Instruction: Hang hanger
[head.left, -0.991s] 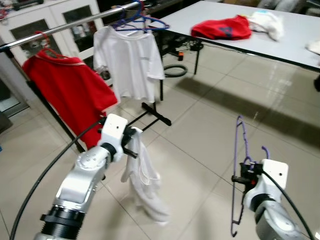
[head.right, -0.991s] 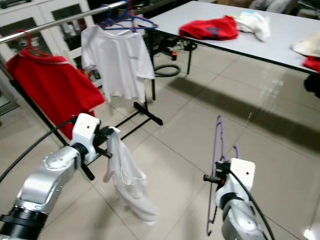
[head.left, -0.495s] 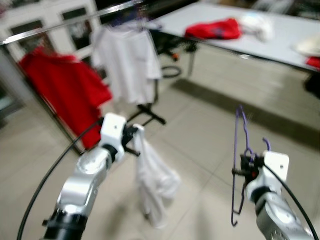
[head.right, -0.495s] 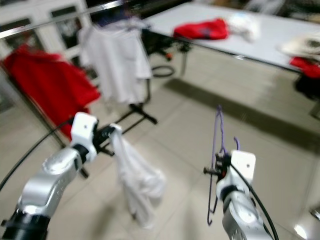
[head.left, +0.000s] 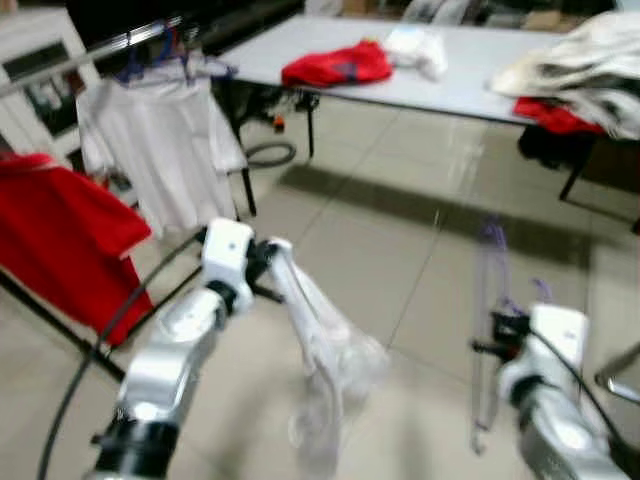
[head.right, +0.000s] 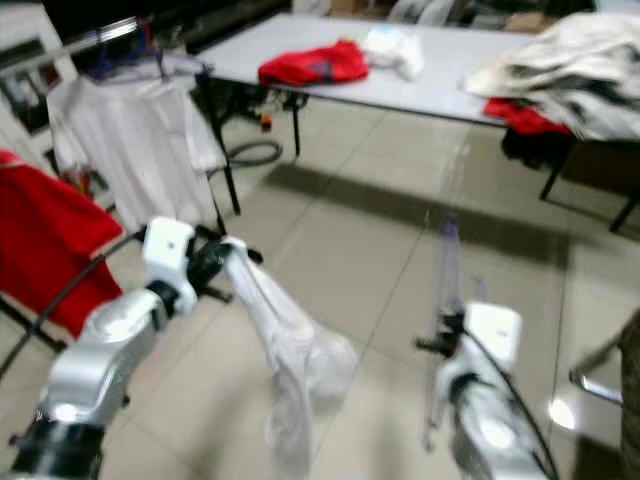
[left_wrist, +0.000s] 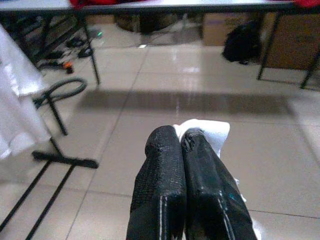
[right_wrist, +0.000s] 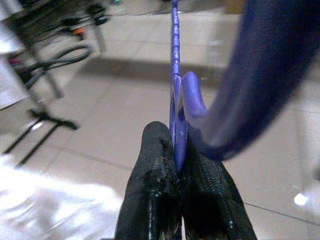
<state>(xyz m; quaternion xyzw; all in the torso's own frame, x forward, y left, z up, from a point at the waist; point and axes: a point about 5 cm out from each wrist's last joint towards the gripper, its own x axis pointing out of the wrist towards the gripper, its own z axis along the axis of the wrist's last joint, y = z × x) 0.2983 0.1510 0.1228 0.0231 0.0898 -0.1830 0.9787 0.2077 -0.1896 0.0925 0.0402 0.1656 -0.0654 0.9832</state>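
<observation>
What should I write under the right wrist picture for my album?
Right claw pinching a thin purple plastic hanger above the beige tiled floor.

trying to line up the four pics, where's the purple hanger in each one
Left eye view: purple hanger, lower right, upright in the right gripper.
Right eye view: same hanger, right of centre, above that gripper.
Left wrist view: not seen here; the left gripper pinches a white garment.
Right wrist view: hanger runs up from the fingers.
Shared landmark: grey table.

Purple hanger (head.left: 487, 300) — motion-blurred, faint
</observation>
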